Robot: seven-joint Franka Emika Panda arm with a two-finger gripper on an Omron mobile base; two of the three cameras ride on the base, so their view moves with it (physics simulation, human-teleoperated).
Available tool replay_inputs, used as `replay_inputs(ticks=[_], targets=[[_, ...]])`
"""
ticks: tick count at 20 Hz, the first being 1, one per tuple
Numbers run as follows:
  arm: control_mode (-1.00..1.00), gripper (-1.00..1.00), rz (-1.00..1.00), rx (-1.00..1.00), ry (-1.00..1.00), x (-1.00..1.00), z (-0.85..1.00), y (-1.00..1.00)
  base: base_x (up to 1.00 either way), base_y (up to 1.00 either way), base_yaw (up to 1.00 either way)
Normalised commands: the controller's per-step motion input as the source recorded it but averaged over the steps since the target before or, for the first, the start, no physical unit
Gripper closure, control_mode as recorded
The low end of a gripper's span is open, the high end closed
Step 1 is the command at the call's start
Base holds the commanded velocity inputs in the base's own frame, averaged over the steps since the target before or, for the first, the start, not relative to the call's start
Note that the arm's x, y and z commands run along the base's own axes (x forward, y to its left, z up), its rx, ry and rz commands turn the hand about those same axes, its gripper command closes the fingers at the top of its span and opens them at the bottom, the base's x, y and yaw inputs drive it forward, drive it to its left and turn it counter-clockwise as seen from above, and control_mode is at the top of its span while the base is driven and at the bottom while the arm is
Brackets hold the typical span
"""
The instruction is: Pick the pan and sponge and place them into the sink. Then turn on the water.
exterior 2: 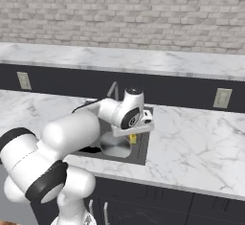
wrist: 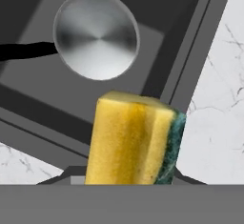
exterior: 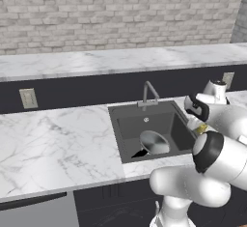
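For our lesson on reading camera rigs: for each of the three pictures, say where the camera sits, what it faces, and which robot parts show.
Left base view: behind the arm, left; faces the sink; arm lower right.
Right base view: behind, right; same sink, pan inside; arm lower left.
Hand view: on the hand, looking down along the gripper; held sponge over the sink's edge; shares the pan.

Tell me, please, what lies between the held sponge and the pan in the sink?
Hand view: between sponge and pan, bare dark sink floor.
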Motion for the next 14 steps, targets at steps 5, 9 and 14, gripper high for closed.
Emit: replay_inputs(ticks=[5,9,14], targets=[[-1.0,1.0,-0.01,0.01,-0.09,0.0,0.0,0.42,0.0,0.0,0.0],[-1.0,1.0,0.0,0.0,-0.11,0.0,-0.01,0.35,0.0,0.0,0.0],[-1.0,1.0,0.0,0.0,-0.1,0.0,-0.04,0.33,0.0,0.0,0.0]])
